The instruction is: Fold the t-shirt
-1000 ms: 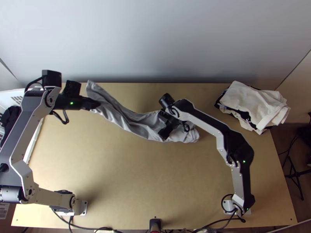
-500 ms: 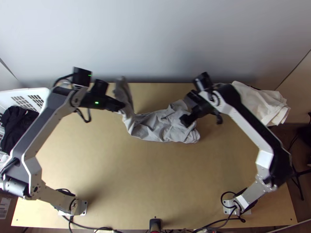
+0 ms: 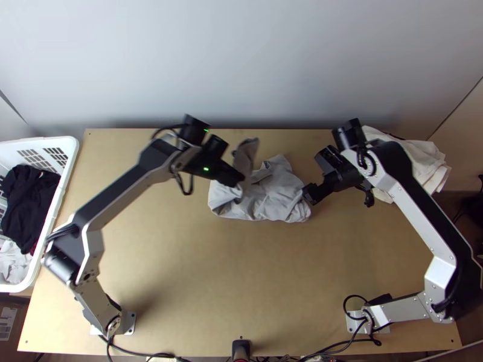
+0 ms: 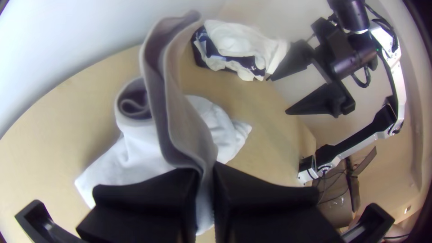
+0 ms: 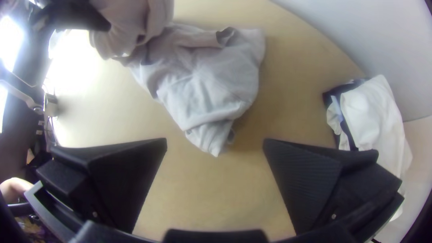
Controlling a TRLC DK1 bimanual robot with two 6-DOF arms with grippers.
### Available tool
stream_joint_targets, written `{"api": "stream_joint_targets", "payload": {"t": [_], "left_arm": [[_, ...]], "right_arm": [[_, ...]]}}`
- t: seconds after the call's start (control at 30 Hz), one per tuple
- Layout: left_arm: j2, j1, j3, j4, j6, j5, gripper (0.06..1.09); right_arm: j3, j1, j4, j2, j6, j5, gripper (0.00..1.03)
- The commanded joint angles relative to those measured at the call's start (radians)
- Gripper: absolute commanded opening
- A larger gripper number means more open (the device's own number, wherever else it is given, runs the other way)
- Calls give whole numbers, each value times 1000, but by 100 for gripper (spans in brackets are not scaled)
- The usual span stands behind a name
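Pinching curled grey tee [image 3: 271, 194], L end effector [image 3: 239, 181]; rest bunched w/ creases.

The t-shirt [image 3: 275, 196] is pale grey; the bench [image 3: 211, 277] is light tan; the left basket [image 3: 73, 158] is white; the far-right white cloth [image 4: 238, 38] tops navy cloth [image 4: 245, 60].

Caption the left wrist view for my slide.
Left gripper shut on a lifted part of the grey shirt, right gripper open beyond.
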Motion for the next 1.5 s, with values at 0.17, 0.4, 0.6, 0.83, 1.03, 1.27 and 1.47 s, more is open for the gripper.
{"api": "stream_joint_targets", "payload": {"t": [0.17, 0.4, 0.6, 0.83, 1.03, 1.27, 1.47], "left_arm": [[219, -93, 86, 119, -65, -34, 9], [346, -124, 165, 123, -93, -35, 52], [301, -99, 221, -32, -81, -31, 105], [105, 30, 160, -220, 48, -28, 105], [18, 109, -96, -200, 140, -29, 105], [41, 88, -225, -108, 109, -37, 105], [80, 80, -236, -93, 99, -49, 105]], "right_arm": [[-31, -25, -8, -25, 8, 1, 100], [-60, -31, -7, -25, 8, 1, 100], [-30, -28, 4, 7, 8, 1, 100], [128, 36, 5, 116, 5, 1, 100], [271, 170, 18, 303, -6, -1, 100], [144, 231, 156, 450, 36, -77, 100], [-85, 165, 271, 421, 36, -79, 100]]}}
